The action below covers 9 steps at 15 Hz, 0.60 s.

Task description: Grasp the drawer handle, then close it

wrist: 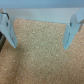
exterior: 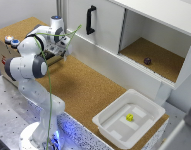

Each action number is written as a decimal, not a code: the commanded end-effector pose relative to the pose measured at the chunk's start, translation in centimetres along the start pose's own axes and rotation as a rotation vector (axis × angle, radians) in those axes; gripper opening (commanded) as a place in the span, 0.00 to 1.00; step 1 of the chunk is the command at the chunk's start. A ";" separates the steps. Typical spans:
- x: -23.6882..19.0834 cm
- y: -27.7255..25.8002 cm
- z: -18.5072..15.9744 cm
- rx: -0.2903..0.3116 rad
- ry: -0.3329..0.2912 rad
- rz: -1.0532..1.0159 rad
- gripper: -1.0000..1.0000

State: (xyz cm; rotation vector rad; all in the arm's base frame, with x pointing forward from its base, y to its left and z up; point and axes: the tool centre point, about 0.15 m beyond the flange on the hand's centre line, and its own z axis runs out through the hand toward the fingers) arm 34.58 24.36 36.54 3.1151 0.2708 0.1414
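Black against white, the handle (exterior: pixel 90 19) sits upright on the white panel (exterior: pixel 102 22) at the back of the bench (exterior: pixel 90 87), above the cork top and toward the middle of the exterior view. Nothing is touching it. Beside it, on the exterior view's right, the cabinet (exterior: pixel 160 45) stands open with a cork floor inside and a small dark block (exterior: pixel 147 61) resting there. Nearer the camera, on the exterior view's right, a white tray (exterior: pixel 129 119) holds a little yellow piece (exterior: pixel 129 117). Now to the arm: the gripper (exterior: pixel 66 44) is out on the exterior view's left, well apart from the handle, high over the cork beside a box with knobs (exterior: pixel 11 40). The wrist view tells it plainly: both fingers (wrist: pixel 71 31) are spread wide with only bare cork between them, holding nothing at all. So this looks like the approach step, with the grasp not yet made and the close not begun. The next move, I'd say, calls for a reach across toward the panel, turning the wrist so the open fingers straddle that vertical bar, then pinching it before any push. The risk is coming in misaligned and bumping the panel face instead of bracketing the handle.
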 end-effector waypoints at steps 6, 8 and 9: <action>1.8 3.1 -0.2 -0.053 -0.012 0.149 1.00; 1.6 4.5 -0.4 -0.055 -0.002 0.170 1.00; 1.4 5.3 -0.5 -0.052 0.003 0.181 1.00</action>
